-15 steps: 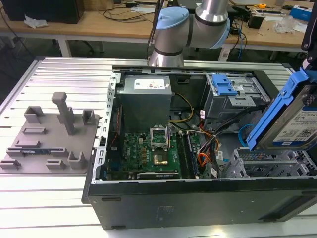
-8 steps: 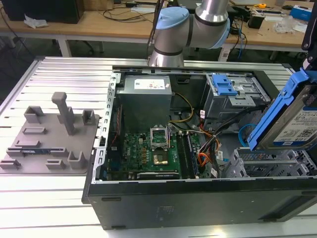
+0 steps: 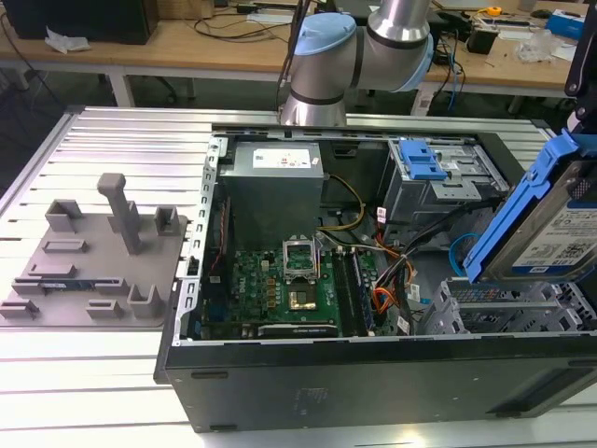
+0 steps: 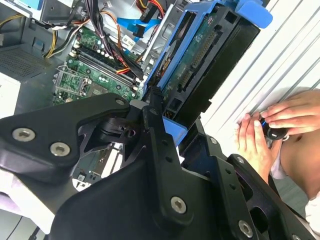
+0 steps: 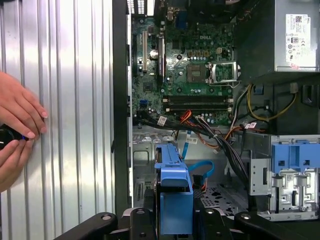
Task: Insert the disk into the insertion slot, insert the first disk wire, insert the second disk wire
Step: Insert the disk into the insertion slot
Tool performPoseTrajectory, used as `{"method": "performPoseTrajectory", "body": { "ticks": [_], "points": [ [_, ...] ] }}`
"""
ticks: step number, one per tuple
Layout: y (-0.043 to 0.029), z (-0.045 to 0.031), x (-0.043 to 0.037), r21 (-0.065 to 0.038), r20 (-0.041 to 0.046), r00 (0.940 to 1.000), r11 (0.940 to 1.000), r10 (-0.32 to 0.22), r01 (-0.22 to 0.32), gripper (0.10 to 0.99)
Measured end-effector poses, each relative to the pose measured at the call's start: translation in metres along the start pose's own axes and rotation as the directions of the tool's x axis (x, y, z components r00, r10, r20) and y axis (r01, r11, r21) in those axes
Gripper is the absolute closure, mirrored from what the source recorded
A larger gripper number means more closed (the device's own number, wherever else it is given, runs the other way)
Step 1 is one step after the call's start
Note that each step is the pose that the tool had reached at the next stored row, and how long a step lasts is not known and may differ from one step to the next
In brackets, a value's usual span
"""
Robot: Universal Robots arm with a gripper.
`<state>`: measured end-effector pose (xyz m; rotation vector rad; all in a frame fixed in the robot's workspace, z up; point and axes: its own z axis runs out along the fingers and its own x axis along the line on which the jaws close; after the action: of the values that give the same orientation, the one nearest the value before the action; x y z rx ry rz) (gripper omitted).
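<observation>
None of the 3 steps looks done. The disk [image 3: 550,233] hangs steeply tilted at the exterior view's right, above the insertion slot [image 3: 504,313] and not in it, and I judge that no wire is plugged into it, since the orange and blue cables [image 3: 392,297] lie loose inside the case [image 3: 373,383]. In the second wrist view the tool [image 4: 172,120] pinches the disk's blue carrier by 1 end, the arm reaching over from its base [image 3: 317,89] at the far side of the case.

At the upper middle of the exterior view, the robot arm [image 3: 326,65] showed silver metal tubing and pale blue rounded joint caps. In both wrist views, its gripper [image 4: 172,125] [image 5: 173,210] was matte black, with jointed links and silver screws [image 4: 177,204].
</observation>
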<state>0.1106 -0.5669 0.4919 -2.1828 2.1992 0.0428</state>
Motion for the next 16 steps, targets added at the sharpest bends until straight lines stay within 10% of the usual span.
{"method": "performPoseTrajectory", "body": {
  "ticks": [16],
  "points": [
    [-0.0037,0.0034,-0.0027,-0.003,0.0001,1.0000,1.0000,-0.001,0.001,0.722]
  ]
}}
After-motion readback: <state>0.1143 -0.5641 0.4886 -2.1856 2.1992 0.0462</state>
